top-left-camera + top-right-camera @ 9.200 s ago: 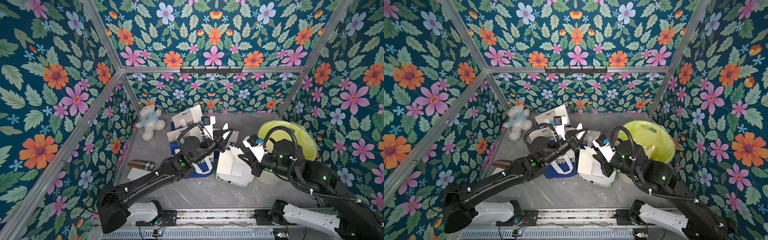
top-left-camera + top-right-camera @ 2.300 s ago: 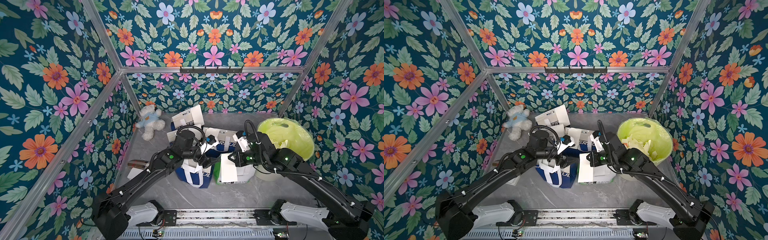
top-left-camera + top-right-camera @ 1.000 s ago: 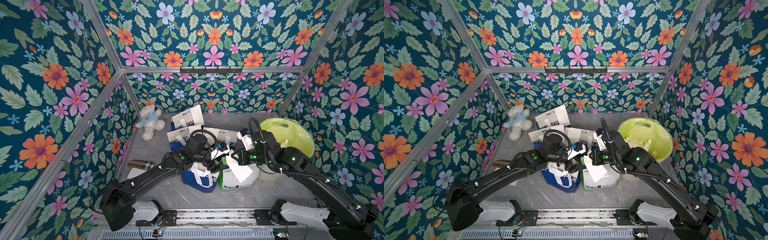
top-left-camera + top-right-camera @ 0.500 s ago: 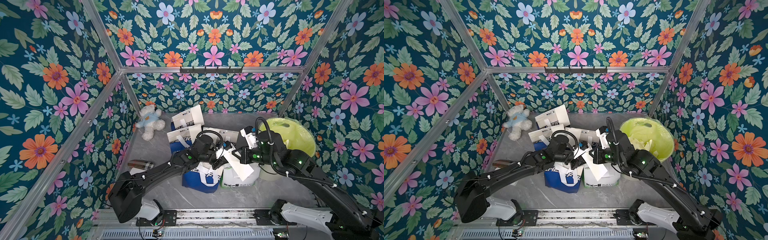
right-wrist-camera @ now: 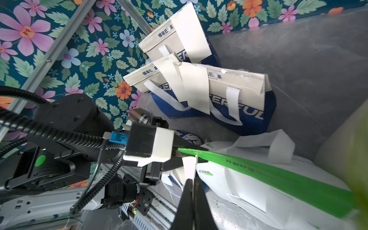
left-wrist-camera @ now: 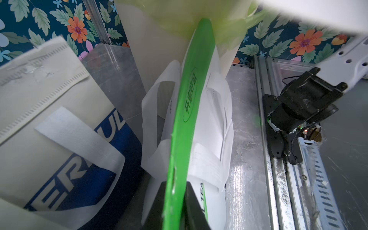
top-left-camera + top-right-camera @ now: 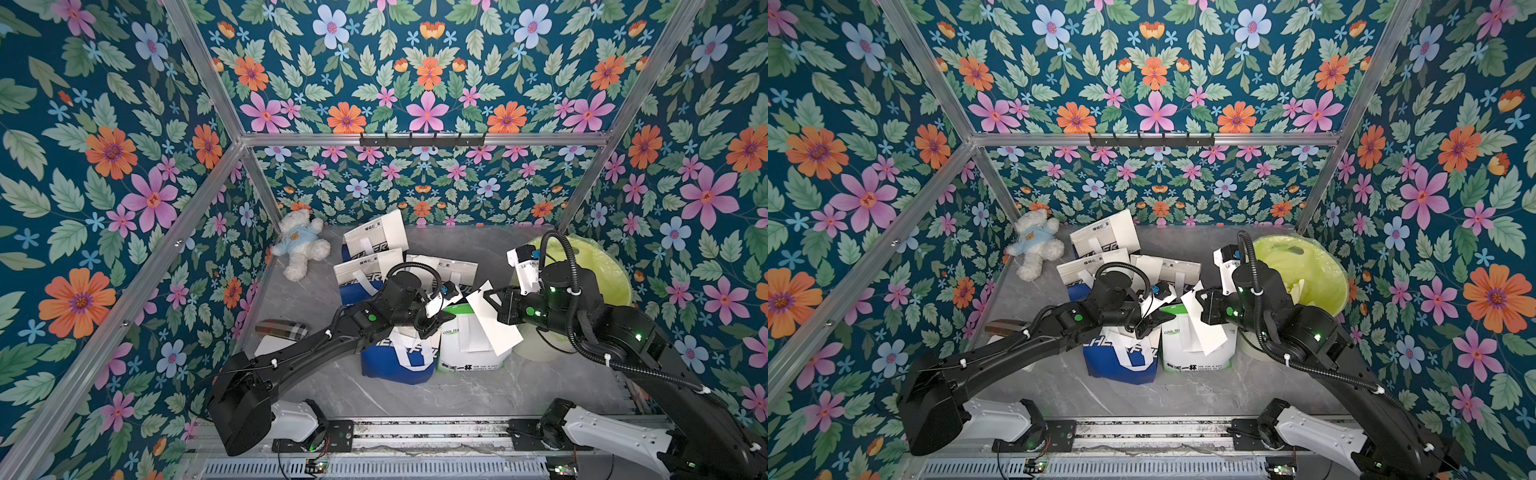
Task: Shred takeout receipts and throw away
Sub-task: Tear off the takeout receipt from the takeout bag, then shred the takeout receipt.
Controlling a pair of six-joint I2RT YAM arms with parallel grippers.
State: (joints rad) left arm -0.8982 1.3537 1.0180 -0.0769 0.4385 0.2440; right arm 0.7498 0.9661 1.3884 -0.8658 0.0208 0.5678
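Starting at the left, a teddy bear [image 7: 301,245] lies by the wall, no part of the job. Next come the blue bags [image 5: 239,107], and at least two takeout receipts [image 5: 194,87] hang from their top edges, untorn; those are left to do. The left gripper [image 7: 1152,322] is clamped narrow on the green top band of the white tea bag [image 7: 461,353], which looks like steadying it. Across that bag's front hangs one large receipt [image 7: 494,324], whole, with no tear visible. The right gripper [image 7: 486,296] is pinched tight on its upper corner; whether the slip is free of the bag I cannot tell. Farthest right stands the bin [image 7: 615,274] with its yellow-green liner, and white scraps [image 7: 1298,286] lie inside, so some shredding looks done. By my reading the task is partway: this receipt needs tearing and dropping in the bin, then the ones on the blue bags.
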